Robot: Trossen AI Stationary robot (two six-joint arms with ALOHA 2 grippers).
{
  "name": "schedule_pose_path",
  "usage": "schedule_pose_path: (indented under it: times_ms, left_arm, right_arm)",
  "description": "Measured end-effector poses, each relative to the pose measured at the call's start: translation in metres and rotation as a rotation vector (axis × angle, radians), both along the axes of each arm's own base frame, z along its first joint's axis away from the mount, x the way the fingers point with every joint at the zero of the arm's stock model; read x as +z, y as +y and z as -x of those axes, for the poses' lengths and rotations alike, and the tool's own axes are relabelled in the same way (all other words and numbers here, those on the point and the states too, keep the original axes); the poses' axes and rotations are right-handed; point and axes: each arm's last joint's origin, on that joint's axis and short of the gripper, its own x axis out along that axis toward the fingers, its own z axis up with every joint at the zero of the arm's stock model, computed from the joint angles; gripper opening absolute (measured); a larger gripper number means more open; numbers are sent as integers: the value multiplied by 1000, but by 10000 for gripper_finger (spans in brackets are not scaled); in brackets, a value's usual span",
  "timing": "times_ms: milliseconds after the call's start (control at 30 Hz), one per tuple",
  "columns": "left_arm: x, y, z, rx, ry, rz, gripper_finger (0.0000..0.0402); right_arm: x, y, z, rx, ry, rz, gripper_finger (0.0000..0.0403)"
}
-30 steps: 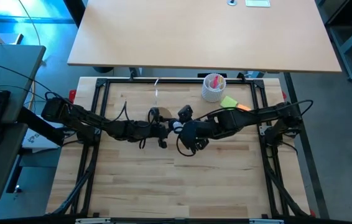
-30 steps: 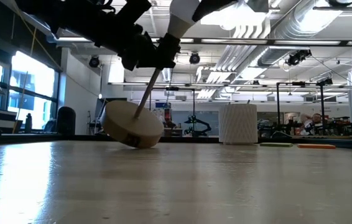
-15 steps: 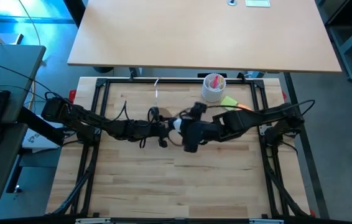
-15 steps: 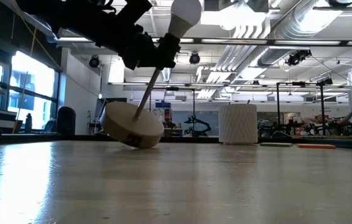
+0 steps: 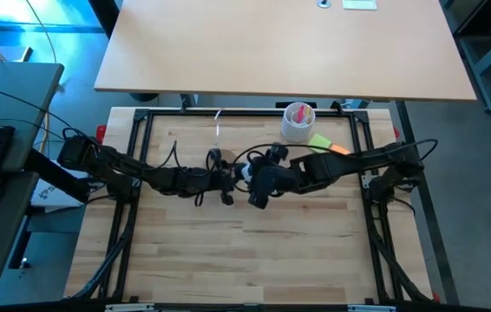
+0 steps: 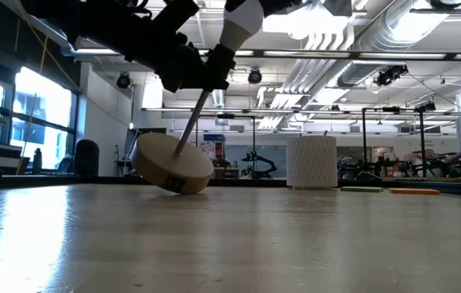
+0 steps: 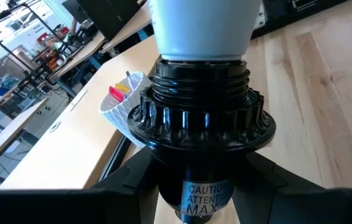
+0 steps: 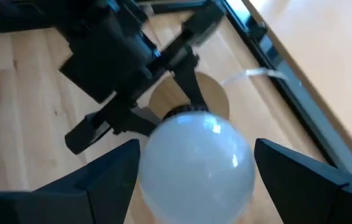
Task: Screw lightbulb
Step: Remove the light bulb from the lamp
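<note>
Above the tabletop (image 5: 228,251), the left claw (image 5: 228,178) clamps the black lamp socket (image 7: 202,134), steadying the lightbulb (image 8: 196,163) seated in it. Opposite, the right claw (image 8: 194,171) straddles the lightbulb, fingers (image 8: 111,177) spread on either side without touching, seemingly re-gripping between twists.

White ribbed cup (image 5: 297,121) with pink contents, green and orange pieces (image 5: 321,141) beside it.

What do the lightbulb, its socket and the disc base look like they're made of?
Lightbulb: frosted white glass or plastic; matte globe with faint glints.
Socket: glossy black moulded plastic, probably; ribbed, with highlights and a caution label.
Disc base: pale unfinished wood, seemingly; matte tan, tilted on the table.
</note>
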Motion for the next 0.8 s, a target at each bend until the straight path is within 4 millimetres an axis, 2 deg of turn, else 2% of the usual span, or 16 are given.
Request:
schedule_pose_path:
  times_ms: [233,467,600,700,800]
  left_arm:
    - [-1,-1,0,-46,18,9,144]
    - [-2,-3,-1,-120,28,35,145]
    - [-3,-4,-1,-135,28,49,145]
    - [-3,-4,-1,-140,31,50,145]
    - [-3,-5,-1,-140,31,51,145]
  right_arm:
    - [1,-4,-1,160,86,160,314]
    - [0,4,0,587,279,465,314]
    - [1,10,0,751,343,619,314]
    - [2,19,0,772,322,658,314]
    - [6,29,0,679,237,605,314]
